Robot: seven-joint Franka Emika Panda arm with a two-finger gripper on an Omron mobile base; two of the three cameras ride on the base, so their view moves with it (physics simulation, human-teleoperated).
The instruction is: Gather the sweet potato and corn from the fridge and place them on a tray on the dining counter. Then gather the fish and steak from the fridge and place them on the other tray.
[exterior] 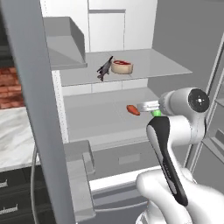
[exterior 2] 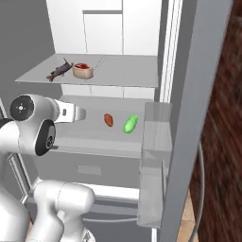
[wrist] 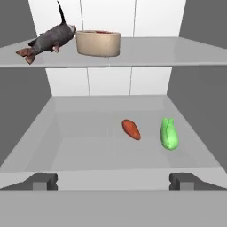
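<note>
- Sweet potato [wrist: 131, 129] and corn [wrist: 169, 134] lie side by side on the lower fridge shelf [wrist: 80, 146], apart from each other; nothing is held yet, so the first gathering step has not begun.
- Gripper [wrist: 113, 181] sits nearest, at the shelf's front edge, jaws spread wide and empty; I judge this is the set-up for a reach inward.
- From the gripper, the sweet potato is at about 12 o'clock, slightly right, and the corn at roughly 1 o'clock, so a straight advance would meet the potato first.
- Fridge door [exterior: 39, 109] stands swung open at the left, which gives the arm its way in.
- Farther back and higher, on the upper shelf [wrist: 177, 53], the fish [wrist: 48, 41] lies at 11 o'clock, touching or just beside the steak [wrist: 98, 43]; they probably wait for the second tray.
</note>
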